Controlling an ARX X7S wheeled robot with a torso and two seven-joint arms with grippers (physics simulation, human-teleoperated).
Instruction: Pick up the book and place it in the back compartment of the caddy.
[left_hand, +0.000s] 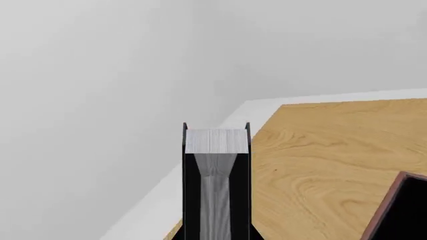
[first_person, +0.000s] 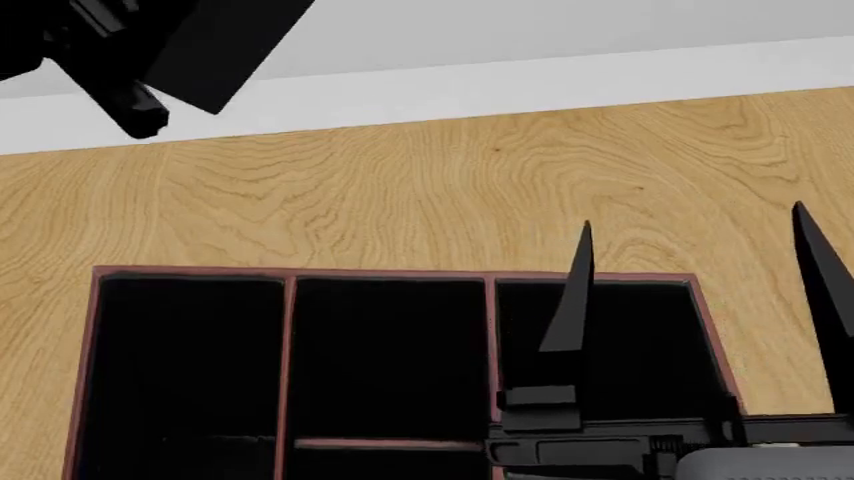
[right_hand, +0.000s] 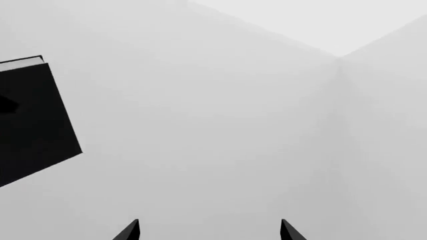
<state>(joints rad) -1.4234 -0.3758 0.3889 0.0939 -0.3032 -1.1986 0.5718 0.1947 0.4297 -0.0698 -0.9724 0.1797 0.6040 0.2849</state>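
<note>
My left gripper is raised at the far left and is shut on the book, holding it in the air beyond the caddy's back-left corner. In the left wrist view the book shows black covers and white-grey page edges, above the table's far corner. The book also shows in the right wrist view. The caddy is a dark-red box with black cells and lies below, near me; one of its corners shows in the left wrist view. My right gripper is open and empty over the caddy's right end, and is also seen in its own view.
The wooden table stretches beyond the caddy to its far edge. A pale floor band and a grey wall lie past it. Thin red dividers split the caddy into cells.
</note>
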